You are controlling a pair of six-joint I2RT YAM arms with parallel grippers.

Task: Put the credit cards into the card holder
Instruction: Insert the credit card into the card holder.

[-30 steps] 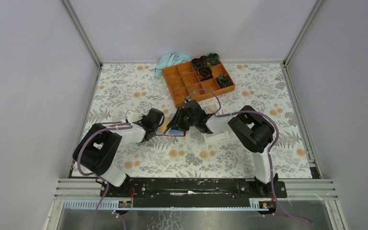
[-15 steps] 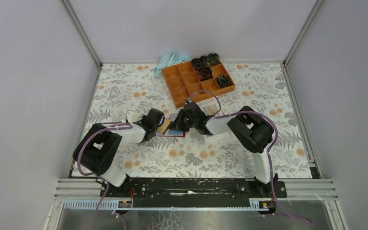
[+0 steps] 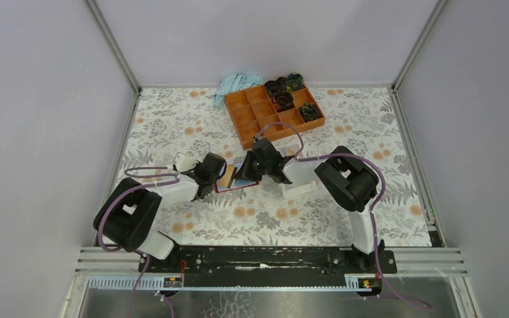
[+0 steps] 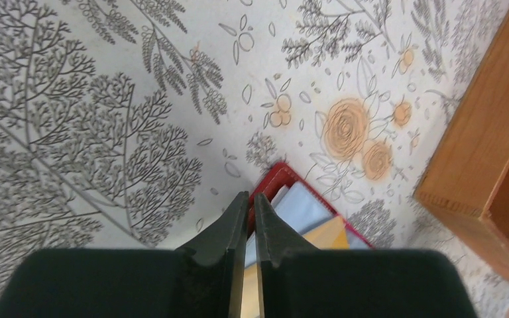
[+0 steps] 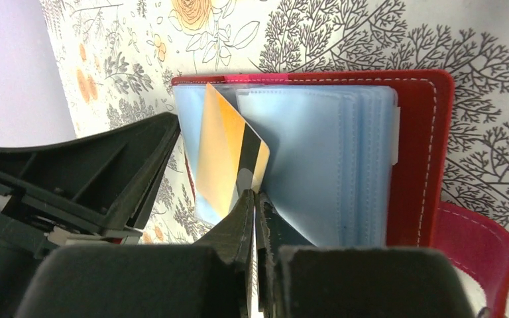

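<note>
Gold card point(image 5: 228, 162), pinched edge-on by the right hand point(image 5: 255, 199), leans among the sleeves point(image 5: 305, 152) of the card holder point(image 5: 414, 165), which lies open mid desk point(image 3: 172, 119). The left hand point(image 4: 246, 199) is closed at the holder's edge. Push squarely into one sleeve, holder braced.

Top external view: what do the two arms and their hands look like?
The left arm and right arm have white links joined by bulky black joint housings, each trailed by a looping purple cable. The left hand and right hand are black, with two wedge-shaped fingers tapering to narrow tips.
</note>
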